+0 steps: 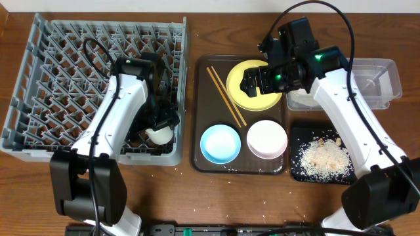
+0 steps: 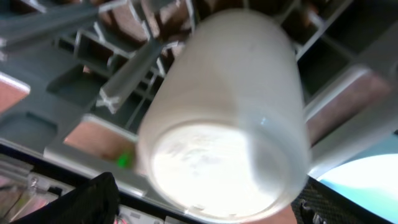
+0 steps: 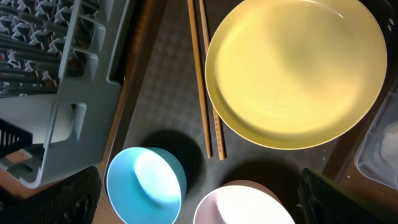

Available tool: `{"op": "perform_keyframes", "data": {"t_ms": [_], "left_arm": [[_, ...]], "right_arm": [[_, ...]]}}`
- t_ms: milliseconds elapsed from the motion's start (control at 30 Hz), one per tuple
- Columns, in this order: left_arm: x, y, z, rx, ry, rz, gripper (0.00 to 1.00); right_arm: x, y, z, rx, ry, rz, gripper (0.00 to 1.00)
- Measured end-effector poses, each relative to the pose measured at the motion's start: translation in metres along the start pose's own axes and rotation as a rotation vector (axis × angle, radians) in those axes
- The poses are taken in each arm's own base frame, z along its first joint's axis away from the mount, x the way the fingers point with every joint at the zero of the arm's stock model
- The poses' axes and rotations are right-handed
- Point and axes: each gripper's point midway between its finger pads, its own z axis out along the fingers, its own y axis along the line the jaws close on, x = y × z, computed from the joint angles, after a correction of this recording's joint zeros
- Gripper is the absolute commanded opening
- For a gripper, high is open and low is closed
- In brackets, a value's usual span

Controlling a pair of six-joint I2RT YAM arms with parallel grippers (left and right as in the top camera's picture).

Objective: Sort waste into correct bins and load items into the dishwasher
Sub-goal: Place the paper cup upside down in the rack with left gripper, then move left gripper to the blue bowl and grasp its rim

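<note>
cup at the rack, plate waiting on the tray

the large square grey plastic dish rack (image 1: 39, 78) fills the left side of the wooden table (image 1: 194, 29). just beside it, to the right, lies the dark brown serving tray (image 1: 241, 164), and at its far end sits the round yellow plate (image 1: 252, 101). the right gripper (image 1: 252, 82) hangs over that plate with its fingers (image 3: 56, 199) spread wide and nothing between them.

right of the brown tray, the clear rectangular plastic tub (image 1: 384, 75) stands at the far side. the shallow black rectangular tray (image 1: 296, 134) lies nearer and holds a heap of loose white rice-like scraps (image 1: 323, 157).

on the near end of the brown tray, the light-blue bowl (image 1: 220, 144) and the white bowl (image 1: 267, 139) sit side by side, just apart. the two thin wooden chopsticks (image 1: 226, 96) lie close together by the plate's left edge.

the small white cup (image 2: 224, 124) is at the rack's near right corner. the left gripper (image 1: 161, 124) has its fingers open around the cup, one end of which faces the wrist camera.
</note>
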Motion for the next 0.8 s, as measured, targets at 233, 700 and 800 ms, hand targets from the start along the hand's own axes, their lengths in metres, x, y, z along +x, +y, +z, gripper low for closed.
{"op": "perform_keyframes", "data": {"t_ms": [233, 700, 800], "left_arm": [[-0.009, -0.013, -0.041, 0.063, -0.081, 0.05, 0.88], [0.048, -0.125, -0.038, 0.157, -0.238, 0.637, 0.88], [0.04, -0.137, -0.015, 0.125, -0.218, 0.725, 0.88]], "right_arm": [[0.0, 0.0, 0.0, 0.002, -0.002, -0.003, 0.99], [-0.001, -0.041, -0.012, 0.054, -0.003, 0.092, 0.99], [-0.001, -0.042, -0.012, 0.06, -0.002, 0.093, 0.99]]}}
